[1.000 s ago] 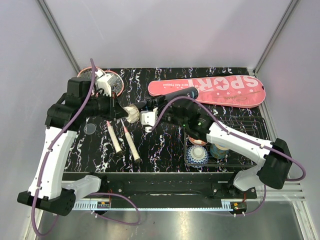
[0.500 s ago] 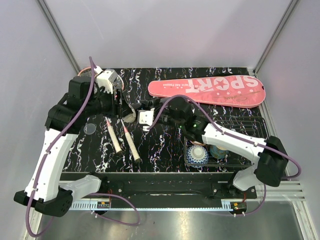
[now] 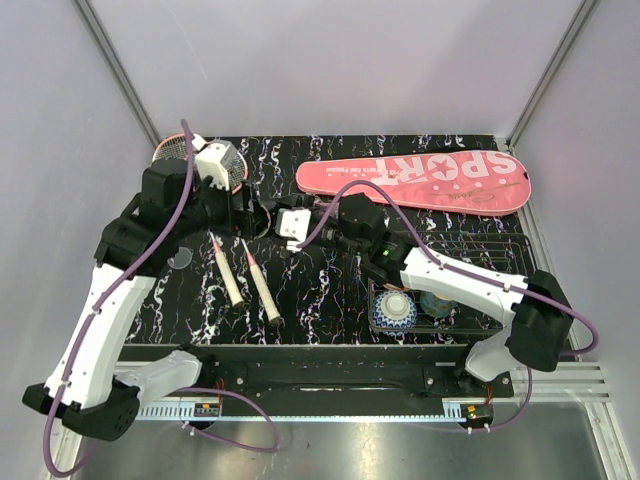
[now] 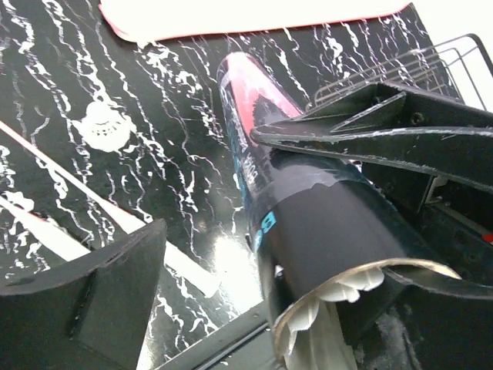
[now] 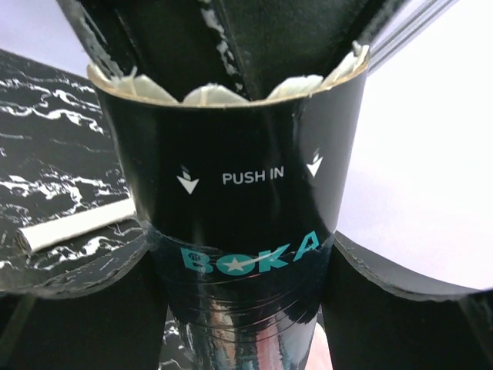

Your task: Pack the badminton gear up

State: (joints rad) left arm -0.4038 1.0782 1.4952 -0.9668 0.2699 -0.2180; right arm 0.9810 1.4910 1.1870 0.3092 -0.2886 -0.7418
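Right end effector [image 5: 239, 262] clamps the likely light, crushable black tube [image 5: 239, 181] below its mouth; left end effector [image 3: 241, 214] hangs open.

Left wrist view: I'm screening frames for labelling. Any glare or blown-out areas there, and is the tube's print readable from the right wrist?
Left wrist: the racket cover is blown out to near white, and a glare patch sits on the table beside the tube. Right wrist: the tube's print reads sharply.

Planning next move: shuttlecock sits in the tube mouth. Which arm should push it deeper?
Likely left: the left gripper is open at the mouth of the black tube, by the shuttlecock; the right gripper is shut on that tube.
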